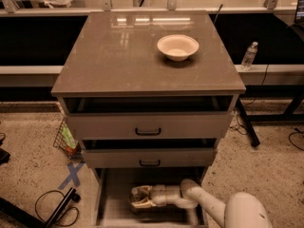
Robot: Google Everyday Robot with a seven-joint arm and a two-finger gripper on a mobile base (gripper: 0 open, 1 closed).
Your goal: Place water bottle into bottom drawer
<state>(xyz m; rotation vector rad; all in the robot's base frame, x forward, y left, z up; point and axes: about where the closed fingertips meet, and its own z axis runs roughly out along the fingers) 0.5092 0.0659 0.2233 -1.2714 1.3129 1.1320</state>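
As hand [143, 199] grips bottle [137, 193], within bottom drawer [113, 207]

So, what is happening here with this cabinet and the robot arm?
The robot's arm reaches low into the open bottom drawer of the cabinet. Its gripper is inside that drawer, left of the middle, with the water bottle at its tip. The bottle has not been let go. A bowl sits on top of the cabinet.

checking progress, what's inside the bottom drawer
The pincer sits low inside the bottom drawer with the water bottle at its tip; the arm hides part of the drawer floor.
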